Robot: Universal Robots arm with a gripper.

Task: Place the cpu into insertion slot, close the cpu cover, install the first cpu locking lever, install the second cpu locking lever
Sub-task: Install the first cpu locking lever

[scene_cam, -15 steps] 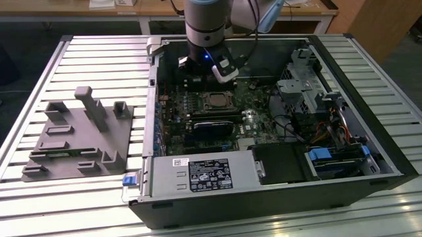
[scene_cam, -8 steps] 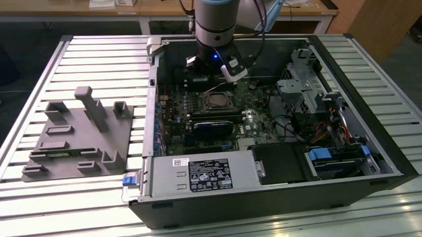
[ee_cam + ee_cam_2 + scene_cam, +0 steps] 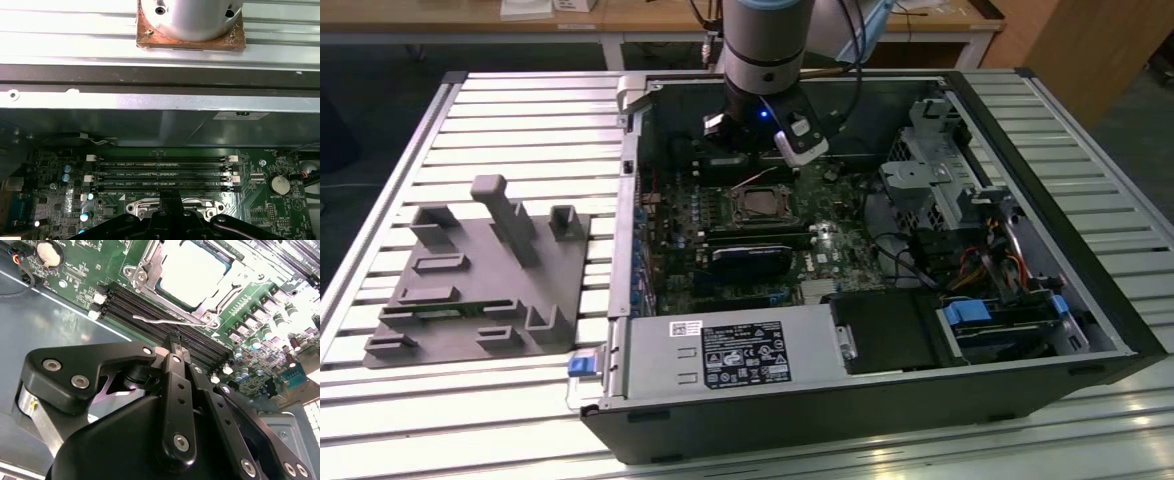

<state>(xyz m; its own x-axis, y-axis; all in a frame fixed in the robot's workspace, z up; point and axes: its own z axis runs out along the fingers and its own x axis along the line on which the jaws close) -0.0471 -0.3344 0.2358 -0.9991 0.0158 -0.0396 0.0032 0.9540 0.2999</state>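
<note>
1. Second wrist view showed the fingers (image 3: 172, 352) pressed close together, with nothing held between them.
2. The cpu (image 3: 192, 270) sat flat in the insertion slot (image 3: 161, 289), on the far side of the long memory slots (image 3: 135, 302) from the fingers.
3. The cpu cover (image 3: 145, 262) looked to lie flat around the cpu.
4. One thin locking lever (image 3: 162, 320) lay between the fingers and the cpu, just past their tips.
5. Its long side ran along the memory slots, across the way the fingers pointed.
6. I think this lever was not hooked down yet.
</note>
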